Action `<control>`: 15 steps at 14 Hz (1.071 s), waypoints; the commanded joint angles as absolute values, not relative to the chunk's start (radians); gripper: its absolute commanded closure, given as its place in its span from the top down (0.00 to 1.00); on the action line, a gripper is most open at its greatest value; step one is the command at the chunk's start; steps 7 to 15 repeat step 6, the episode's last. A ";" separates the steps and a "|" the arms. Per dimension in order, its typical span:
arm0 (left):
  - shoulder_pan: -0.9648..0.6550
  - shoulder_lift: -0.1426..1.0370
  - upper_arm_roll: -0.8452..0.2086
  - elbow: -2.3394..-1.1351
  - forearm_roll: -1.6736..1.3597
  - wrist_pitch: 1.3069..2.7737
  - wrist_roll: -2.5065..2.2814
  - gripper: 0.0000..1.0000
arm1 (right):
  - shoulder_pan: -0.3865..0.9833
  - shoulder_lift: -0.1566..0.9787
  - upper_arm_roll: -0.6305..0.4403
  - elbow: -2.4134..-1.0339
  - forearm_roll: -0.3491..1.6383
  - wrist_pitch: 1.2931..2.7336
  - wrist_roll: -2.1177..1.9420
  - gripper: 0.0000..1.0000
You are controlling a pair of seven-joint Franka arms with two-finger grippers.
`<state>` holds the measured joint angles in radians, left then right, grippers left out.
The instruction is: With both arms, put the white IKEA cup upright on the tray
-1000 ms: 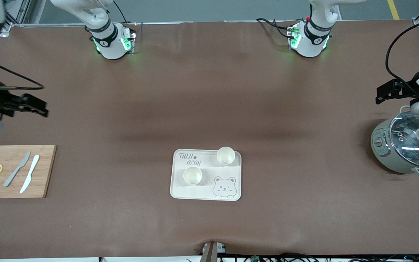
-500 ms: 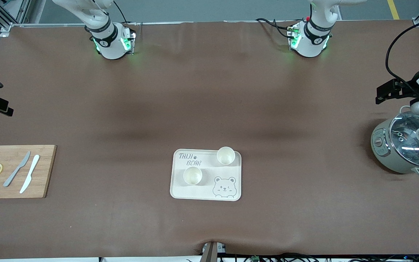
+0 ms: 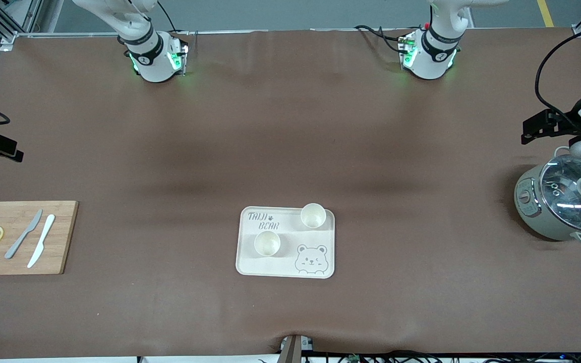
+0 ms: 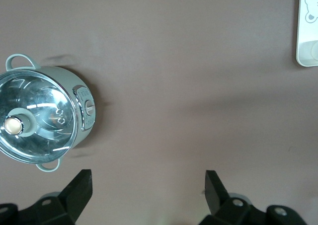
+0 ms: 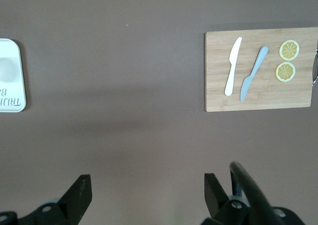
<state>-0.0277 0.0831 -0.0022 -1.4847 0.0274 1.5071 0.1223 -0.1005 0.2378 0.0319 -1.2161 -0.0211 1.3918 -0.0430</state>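
Note:
The cream tray (image 3: 250, 266) with the bear drawing lies mid-table, near the front camera. Two white cups stand upright on it, mouths up. One cup (image 3: 313, 215) is at the tray's corner toward the left arm's end. The other cup (image 3: 267, 243) is nearer the front camera, beside the lettering. My left gripper (image 3: 526, 132) hangs open and empty over the table by the pot, its jaws wide in the left wrist view (image 4: 148, 185). My right gripper (image 3: 13, 153) hangs open and empty over the table's edge at the right arm's end (image 5: 148, 185). Only an edge of the tray (image 4: 308, 36) (image 5: 10, 76) shows in each wrist view.
A grey-green pot with a glass lid (image 3: 565, 201) (image 4: 44, 115) stands at the left arm's end. A wooden cutting board (image 3: 61, 237) (image 5: 261, 93) with two knives and two lemon slices lies at the right arm's end. Brown cloth covers the table.
My right gripper has drawn back from over the table toward the edge at the right arm's end. The left arm, the cups and the tray have not moved.

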 commanded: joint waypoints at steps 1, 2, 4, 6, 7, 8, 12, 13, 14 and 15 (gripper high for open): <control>-0.031 0.080 0.002 -1.470 0.035 1.488 0.121 1.00 | -0.107 0.209 0.041 -1.252 -0.008 1.402 -0.048 1.00; -0.031 0.080 0.002 -1.470 0.035 1.486 0.117 1.00 | -0.103 0.210 0.043 -1.252 -0.008 1.405 -0.045 1.00; -0.031 0.080 0.002 -1.470 0.034 1.486 0.117 1.00 | -0.094 0.210 0.044 -1.252 -0.008 1.405 -0.034 1.00; -0.029 0.080 0.002 -1.470 0.035 1.488 0.117 1.00 | -0.083 0.210 0.044 -1.252 -0.008 1.411 -0.034 1.00; -0.029 0.080 0.002 -1.470 0.035 1.488 0.117 1.00 | -0.083 0.210 0.044 -1.252 -0.008 1.411 -0.034 1.00; -0.029 0.080 0.002 -1.470 0.035 1.488 0.117 1.00 | -0.083 0.210 0.044 -1.252 -0.008 1.411 -0.034 1.00; -0.029 0.080 0.002 -1.470 0.035 1.488 0.117 1.00 | -0.083 0.210 0.044 -1.252 -0.008 1.411 -0.034 1.00; -0.029 0.080 0.002 -1.470 0.035 1.488 0.117 1.00 | -0.083 0.210 0.044 -1.252 -0.008 1.411 -0.034 1.00; -0.029 0.080 0.002 -1.470 0.035 1.488 0.117 1.00 | -0.083 0.210 0.044 -1.252 -0.008 1.411 -0.034 1.00; -0.029 0.080 0.002 -1.470 0.035 1.488 0.117 1.00 | -0.083 0.210 0.044 -1.252 -0.008 1.411 -0.034 1.00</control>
